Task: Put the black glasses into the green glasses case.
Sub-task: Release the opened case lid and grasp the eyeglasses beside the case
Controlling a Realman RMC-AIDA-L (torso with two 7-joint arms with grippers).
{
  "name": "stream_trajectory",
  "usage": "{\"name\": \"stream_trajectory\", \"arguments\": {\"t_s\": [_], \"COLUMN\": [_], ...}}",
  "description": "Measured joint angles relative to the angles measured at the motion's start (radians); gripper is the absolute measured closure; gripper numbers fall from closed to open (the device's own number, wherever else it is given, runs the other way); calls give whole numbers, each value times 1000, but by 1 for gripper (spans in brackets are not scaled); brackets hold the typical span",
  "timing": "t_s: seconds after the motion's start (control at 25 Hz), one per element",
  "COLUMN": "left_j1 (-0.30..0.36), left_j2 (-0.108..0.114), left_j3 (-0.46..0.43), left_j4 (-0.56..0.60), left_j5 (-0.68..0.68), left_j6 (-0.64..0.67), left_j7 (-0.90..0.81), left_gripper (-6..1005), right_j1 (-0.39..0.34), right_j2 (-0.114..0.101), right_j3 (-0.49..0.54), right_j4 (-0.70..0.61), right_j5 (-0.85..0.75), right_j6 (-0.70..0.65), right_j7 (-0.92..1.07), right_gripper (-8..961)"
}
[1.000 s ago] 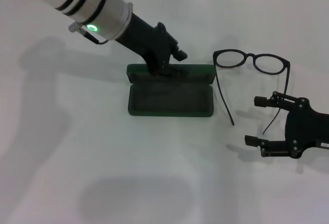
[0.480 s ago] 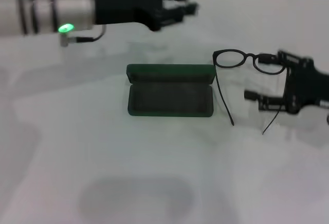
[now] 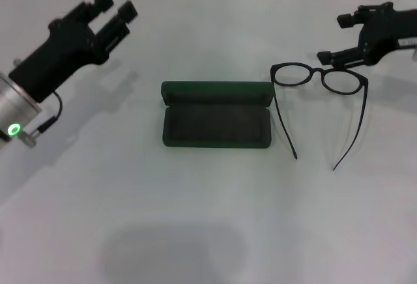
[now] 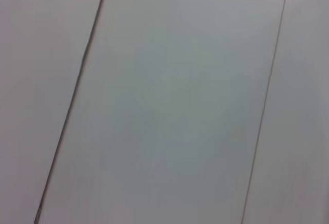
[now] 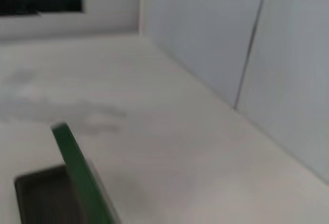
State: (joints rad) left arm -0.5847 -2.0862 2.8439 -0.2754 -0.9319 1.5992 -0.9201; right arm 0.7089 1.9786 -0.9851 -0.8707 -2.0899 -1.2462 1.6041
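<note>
In the head view, the white table [image 3: 195, 232] fills the lower half of the frame. Toward the middle sits the green glasses case [image 3: 216, 123], lying open: its tray faces up with a dark lining and holds nothing, and its lid stands upright along the far edge of the tray. The right wrist view catches the same case [image 5: 72, 183] at the lower left of its frame, the lid's green edge rising beside the dark hollow of the tray.

Just to the right of the case, in the right-centre of the head view, lie the black glasses [image 3: 319, 95]. They rest on the table outside the case, the front frame with its two oval lenses at the far side and both temple arms unfolded, running toward the lower part of the frame. The nearer temple arm lies close beside the case's right end without touching it.

Farther back, at the upper right, the right gripper [image 3: 339, 36] hovers just beyond the glasses' right lens, its two fingers set well apart and gripping nothing. At the upper left, the left gripper [image 3: 112, 9] hangs well away from the case, its fingers parted narrowly and empty. The left wrist view shows only pale wall panels.
</note>
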Motion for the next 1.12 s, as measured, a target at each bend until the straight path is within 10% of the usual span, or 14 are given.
{"name": "stream_trajectory", "arguments": {"t_s": [0.28,0.64,1.12], "left_j1": [10,-19,-28], "left_j2": [-1,0,-2], "left_j3": [0,0,0], "left_j4": [34,47,75], "left_j5": [8,11,13], "left_j6": [-8,-55,-69], "left_j7": [1,-14,13], "left_gripper": [414,230,242], "right_j1": [169,278,281], "right_j2": [-31,39,46], "right_j3": [-82,-181,-357], "right_j4": [26,102,161], "right_j5": [-298,-515,-523], "right_j6": [-42,22,184], "right_j7": [235,296,345], "right_gripper": [145,179,334]}}
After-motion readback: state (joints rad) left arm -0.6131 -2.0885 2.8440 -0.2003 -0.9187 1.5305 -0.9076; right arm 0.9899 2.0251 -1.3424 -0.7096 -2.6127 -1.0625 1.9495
